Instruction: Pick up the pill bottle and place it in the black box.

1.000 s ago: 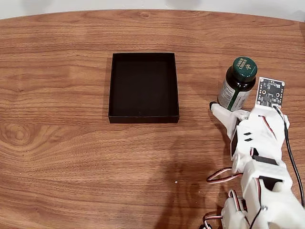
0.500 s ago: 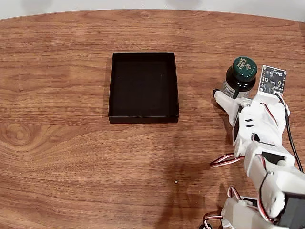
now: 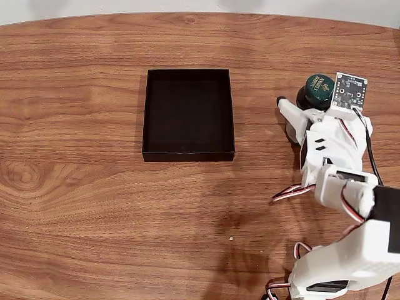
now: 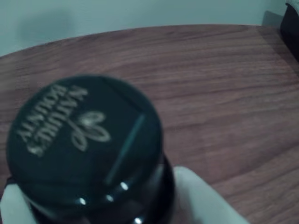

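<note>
The pill bottle [image 3: 317,89] stands upright on the wooden table at the right, its green embossed cap facing up. My gripper [image 3: 310,104] is open and straddles the bottle. One white finger [image 3: 289,111] lies along the bottle's left side, and the other is hidden under the wrist camera board. In the wrist view the cap [image 4: 84,140] is close and blurred, with white fingers [image 4: 201,200] at both lower corners. The black box [image 3: 145,112] lies empty to the left of the bottle, well apart from it.
The white arm [image 3: 340,187] with its red and white wires reaches in from the bottom right corner. The wooden table [image 3: 94,206] has a curved far edge along the top of the fixed view.
The gripper has moved forward over the table and now surrounds the bottle, covering its white label. The bottle and the box stay where they were.
</note>
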